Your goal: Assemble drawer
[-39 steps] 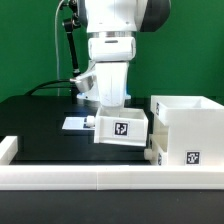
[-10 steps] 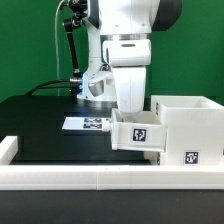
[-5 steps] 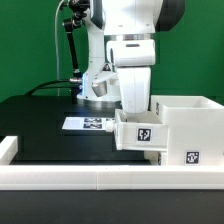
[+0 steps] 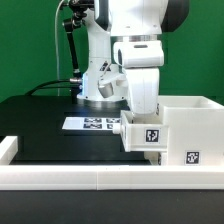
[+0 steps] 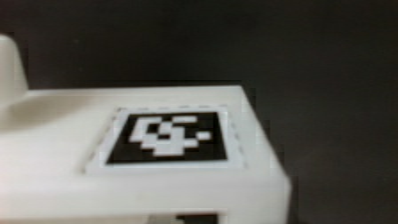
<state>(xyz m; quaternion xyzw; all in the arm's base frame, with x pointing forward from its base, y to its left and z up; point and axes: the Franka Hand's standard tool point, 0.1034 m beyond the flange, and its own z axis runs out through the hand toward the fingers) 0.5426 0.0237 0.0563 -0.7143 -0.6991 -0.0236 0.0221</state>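
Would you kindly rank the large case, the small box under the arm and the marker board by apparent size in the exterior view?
1. Large case, cut off at the frame edge.
2. Small box.
3. Marker board, partly hidden and farther back, so unsure.

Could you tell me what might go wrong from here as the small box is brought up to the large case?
1. The small box hangs off the black table, already at the open face of the large case; a slight misalignment could catch its edge on the case wall instead of sliding in.
2. The tool itself is hidden behind the box in the exterior view, so the grip cannot be checked; a bump could shift the box.
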